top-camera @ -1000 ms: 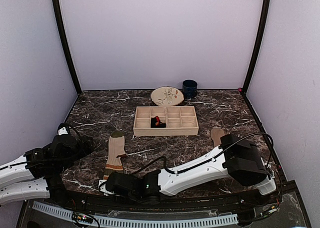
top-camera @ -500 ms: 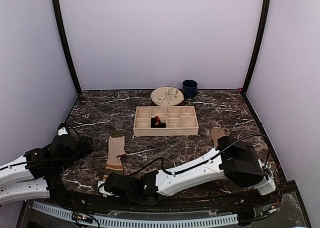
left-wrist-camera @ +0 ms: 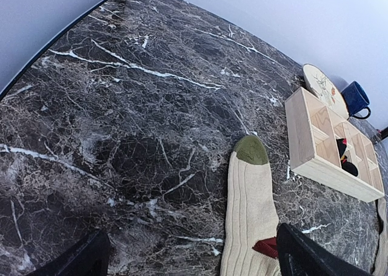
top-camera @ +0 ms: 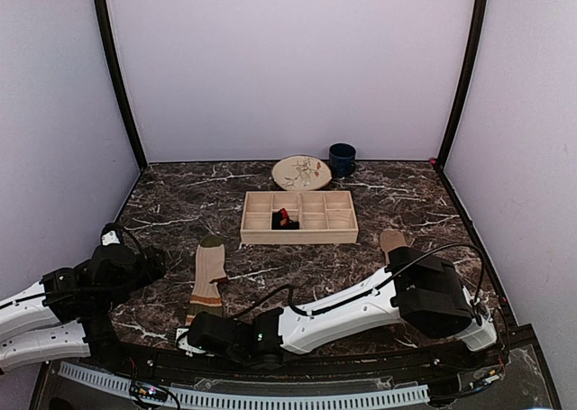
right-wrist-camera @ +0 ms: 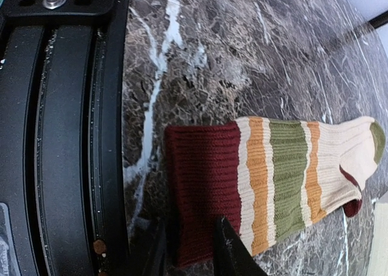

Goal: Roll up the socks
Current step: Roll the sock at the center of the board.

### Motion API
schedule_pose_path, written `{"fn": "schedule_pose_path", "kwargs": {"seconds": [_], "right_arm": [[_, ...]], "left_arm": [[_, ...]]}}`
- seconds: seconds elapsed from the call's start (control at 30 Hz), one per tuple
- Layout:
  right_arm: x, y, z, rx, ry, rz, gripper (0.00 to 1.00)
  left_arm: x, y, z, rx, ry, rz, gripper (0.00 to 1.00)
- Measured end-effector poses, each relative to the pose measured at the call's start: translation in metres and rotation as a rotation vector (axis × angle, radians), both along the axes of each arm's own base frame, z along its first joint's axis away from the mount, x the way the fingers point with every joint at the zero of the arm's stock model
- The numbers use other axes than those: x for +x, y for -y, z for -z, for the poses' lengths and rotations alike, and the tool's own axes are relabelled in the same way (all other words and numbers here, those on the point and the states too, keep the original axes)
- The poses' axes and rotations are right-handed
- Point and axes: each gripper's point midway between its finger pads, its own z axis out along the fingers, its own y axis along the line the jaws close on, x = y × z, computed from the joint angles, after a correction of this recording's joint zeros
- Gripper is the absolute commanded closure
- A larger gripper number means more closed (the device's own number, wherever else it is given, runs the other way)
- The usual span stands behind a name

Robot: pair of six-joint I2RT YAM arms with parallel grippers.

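The beige striped sock (top-camera: 209, 275) lies flat at the near left, green toe pointing away and maroon cuff (right-wrist-camera: 203, 185) toward the table's near edge. My right gripper (right-wrist-camera: 189, 226) stands low over that cuff. Its narrowly open jaws straddle the cuff's hem corner, and the fabric there is flat. From above, the right gripper (top-camera: 187, 336) sits at the sock's near end. My left gripper (left-wrist-camera: 191, 265) is wide open left of the sock (left-wrist-camera: 250, 221), holding nothing. The black argyle sock (top-camera: 285, 220) sits in a tray compartment. The tan sock (top-camera: 392, 241) is partly hidden behind the right arm.
A wooden compartment tray (top-camera: 299, 237) stands mid-table, with a patterned plate (top-camera: 301, 172) and a blue mug (top-camera: 342, 159) behind it. The black base rail (right-wrist-camera: 60, 136) runs right beside the cuff. Walls enclose three sides.
My right arm has barely moved, keeping its gripper down over the cuff. The sock and the left arm have stayed put.
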Motion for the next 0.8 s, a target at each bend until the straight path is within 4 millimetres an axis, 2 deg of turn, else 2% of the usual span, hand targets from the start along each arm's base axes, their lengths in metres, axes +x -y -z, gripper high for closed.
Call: {"fn": "schedule_pose_path", "kwargs": {"seconds": [0.13, 0.63, 0.8], "right_arm": [[0.0002, -0.0003, 0.0011, 0.0, -0.01, -0.003, 0.85], [0.0027, 0.0009, 0.003, -0.004, -0.019, 0.0, 0.93], [0.0026, 0.0014, 0.0042, -0.009, -0.03, -0.006, 1.0]], "left_arm": [[0.0, -0.0001, 0.0, 0.0, 0.0, 0.0, 0.02], [0.0002, 0.0003, 0.0037, 0.017, -0.015, 0.0, 0.02], [0.0002, 0.0003, 0.0038, 0.017, -0.015, 0.0, 0.02]]}}
